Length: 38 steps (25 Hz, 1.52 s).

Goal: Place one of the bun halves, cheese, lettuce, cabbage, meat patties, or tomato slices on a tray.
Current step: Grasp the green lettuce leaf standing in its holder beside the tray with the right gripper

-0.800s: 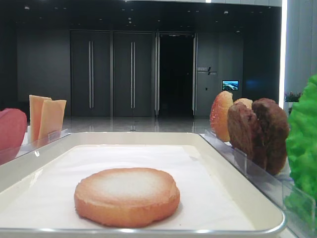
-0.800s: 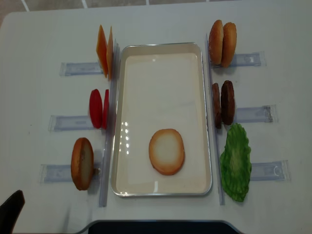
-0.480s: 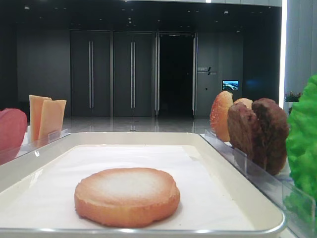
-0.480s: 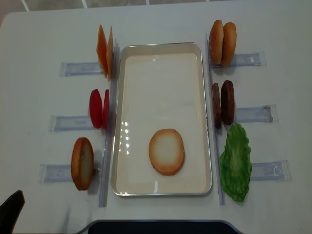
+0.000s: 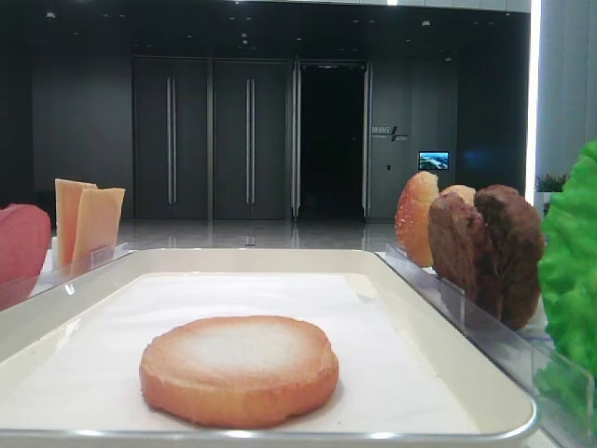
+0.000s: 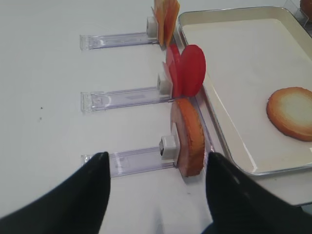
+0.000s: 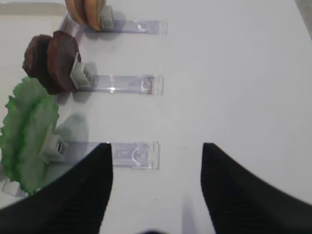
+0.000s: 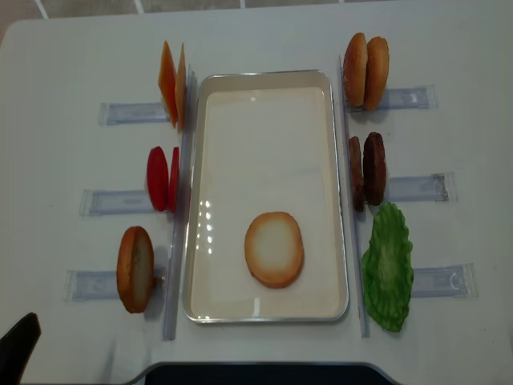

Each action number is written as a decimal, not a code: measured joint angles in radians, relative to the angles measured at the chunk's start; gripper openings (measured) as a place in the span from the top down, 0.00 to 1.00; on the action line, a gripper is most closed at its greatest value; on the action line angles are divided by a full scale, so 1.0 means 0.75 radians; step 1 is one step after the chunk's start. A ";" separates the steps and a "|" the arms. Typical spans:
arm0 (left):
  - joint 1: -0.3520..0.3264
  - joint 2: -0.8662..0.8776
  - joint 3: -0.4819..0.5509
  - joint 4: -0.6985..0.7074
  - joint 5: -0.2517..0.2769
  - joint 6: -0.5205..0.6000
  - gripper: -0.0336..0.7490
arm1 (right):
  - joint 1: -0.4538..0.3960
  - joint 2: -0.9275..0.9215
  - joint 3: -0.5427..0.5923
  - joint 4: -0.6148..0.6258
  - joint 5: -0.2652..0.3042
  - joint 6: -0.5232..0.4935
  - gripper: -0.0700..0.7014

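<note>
Unchanged since the frames a moment ago: nothing shifted on the white table point(image 8: 256, 32), apart from a slight stir of the dark shape at the bottom-left corner of the overhead view.

Left gripper point(image 6: 156, 195) spread wide, holding nothing, dark fingers point(image 6: 85, 195) low in the wrist view. Just ahead of them, between the two tips, a round golden-brown bun half point(image 6: 189, 137) upright on edge in a clear plastic holder point(image 6: 136, 160). Farther ahead, red round tomato slices point(image 6: 187, 70), then thin orange-yellow cheese slices point(image 6: 165, 13) farthest out. Ahead and to the right of the fingers, a large shallow white rectangular tray point(image 8: 264, 80) with paper liner, carrying one flat toasted bun disc point(image 8: 274, 249), golden-brown at the rim, paler tan in the centre, lying near the tray's near end.

Right gripper point(image 7: 156, 187) also spread wide and empty, fingers point(image 7: 73, 195) above bare table. Just left of the left finger, a ruffled bright green lettuce leaf point(image 7: 27, 131) upright in its holder; farther ahead, two thick dark brown rough patties point(image 7: 51, 61); beyond those, two more upright bun halves point(image 7: 87, 12).
</note>
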<state>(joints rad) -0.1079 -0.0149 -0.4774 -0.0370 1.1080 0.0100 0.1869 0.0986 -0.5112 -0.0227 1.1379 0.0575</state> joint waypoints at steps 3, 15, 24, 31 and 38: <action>0.000 0.000 0.000 0.000 0.000 0.000 0.36 | 0.000 0.142 -0.023 0.003 0.001 -0.004 0.37; 0.000 0.000 0.000 0.000 0.001 0.000 0.36 | 0.000 0.821 -0.238 0.030 0.045 -0.012 0.37; 0.000 0.000 0.000 0.000 0.001 0.000 0.36 | 0.000 1.180 -0.478 0.056 0.105 -0.017 0.37; 0.000 0.000 0.000 0.000 0.001 0.000 0.36 | 0.000 1.258 -0.552 0.121 0.108 -0.018 0.37; 0.000 0.000 0.000 0.000 0.001 0.000 0.36 | 0.000 1.278 -0.552 0.186 0.111 0.043 0.37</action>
<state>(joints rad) -0.1079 -0.0149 -0.4774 -0.0370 1.1089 0.0100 0.1869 1.0573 -0.9254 0.1168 1.2214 0.0894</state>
